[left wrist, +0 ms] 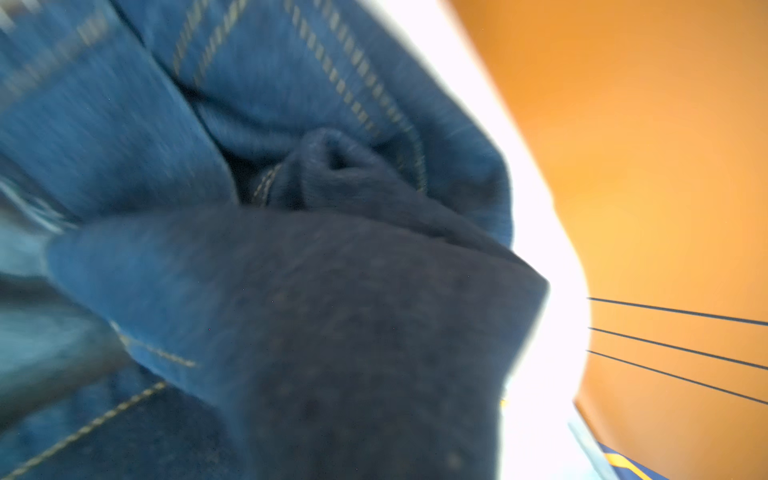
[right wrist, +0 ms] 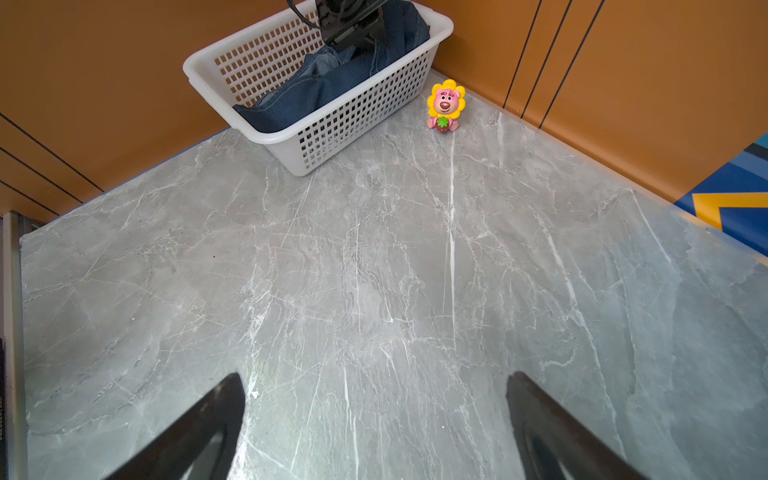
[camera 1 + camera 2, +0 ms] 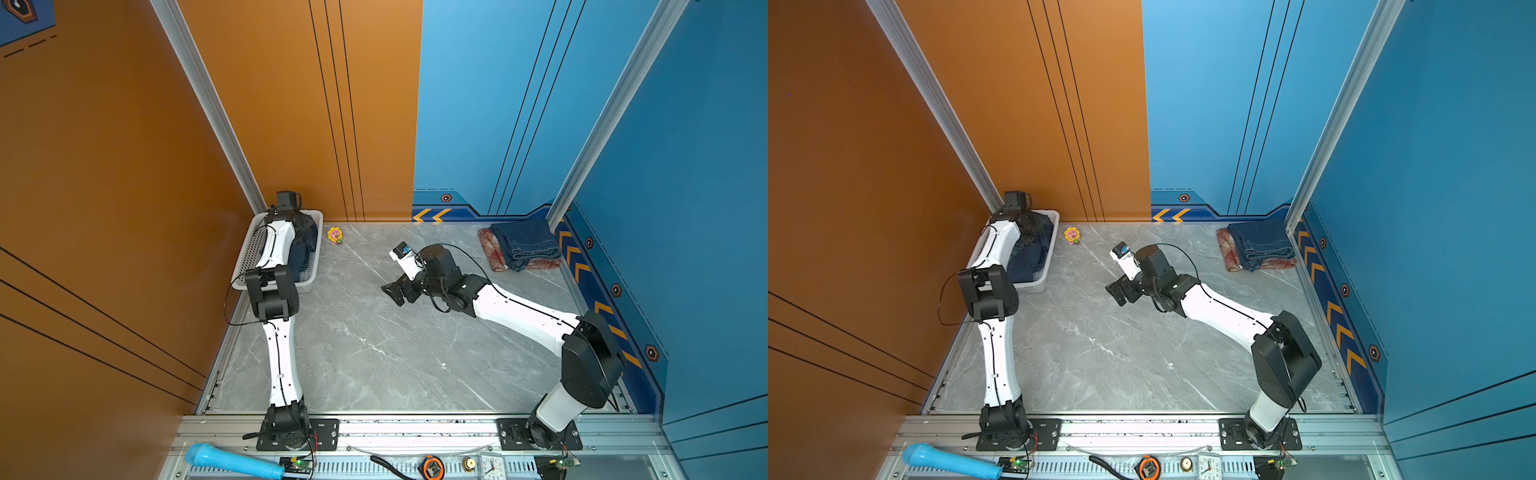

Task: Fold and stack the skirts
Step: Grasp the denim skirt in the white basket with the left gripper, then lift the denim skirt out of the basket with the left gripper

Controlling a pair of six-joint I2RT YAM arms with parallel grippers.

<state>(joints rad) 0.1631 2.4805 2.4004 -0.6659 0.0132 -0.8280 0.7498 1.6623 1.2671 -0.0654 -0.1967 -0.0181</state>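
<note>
Your left arm (image 3: 280,361) and right arm (image 3: 523,316) look alike. Each has smooth white shells dotted with small dark screw holes, joined by bulky black joint housings. A thin black cable (image 3: 227,299) runs along each shell and loops free at the elbow. Each base sits on a black plate (image 3: 326,434) with silver screws. Your right hand (image 3: 395,293) is black, with tapered fingers (image 2: 199,428).

blurred denim skirt (image 1: 291,311) over left hand
</note>
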